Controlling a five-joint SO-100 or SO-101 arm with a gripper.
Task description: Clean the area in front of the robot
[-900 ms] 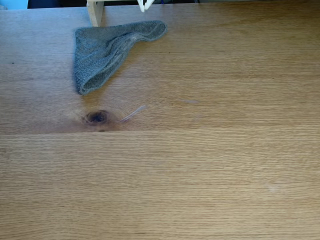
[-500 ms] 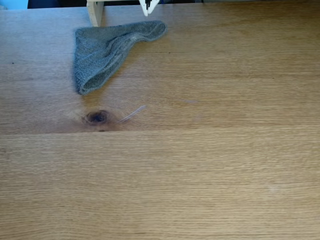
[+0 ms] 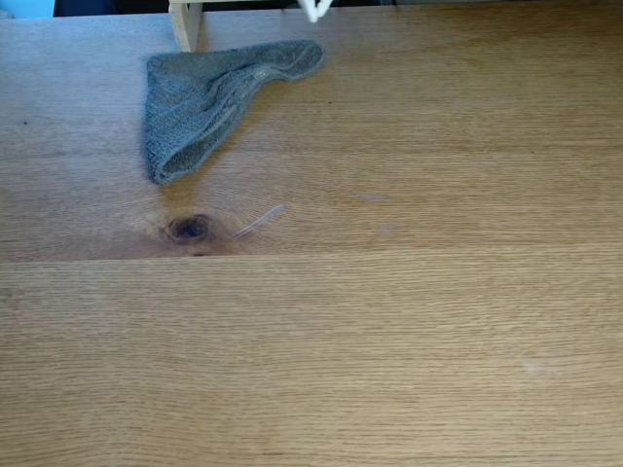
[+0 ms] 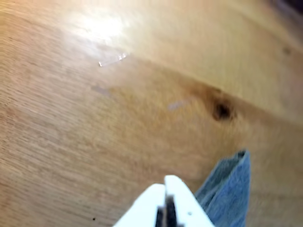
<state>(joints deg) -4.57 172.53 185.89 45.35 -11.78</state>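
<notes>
Oak tabletop [image 3: 389, 331] is spanning the fixed view edge to edge, with one straight board seam [image 3: 438, 250] running left to right across its middle. Just above the seam, a dark oval knot [image 3: 189, 229] is sitting left of centre, and a thin pale streak [image 3: 258, 221] is lying beside it on the right. A grey terry cloth [image 3: 200, 102] is lying folded in a rough triangle near the far edge, its upper corner close to a pale wooden post [image 3: 185, 23] that is standing at that edge. The white gripper [image 3: 315, 11] is showing only as a tip at the top border, just beyond the cloth's right end and apart from it. In the wrist view the gripper [image 4: 166, 208] is pointing over the wood with its two fingers pressed together and gripping nothing, the cloth [image 4: 227, 189] lying just beside it on the right. All wood below the seam and right of the cloth is lying bare.
</notes>
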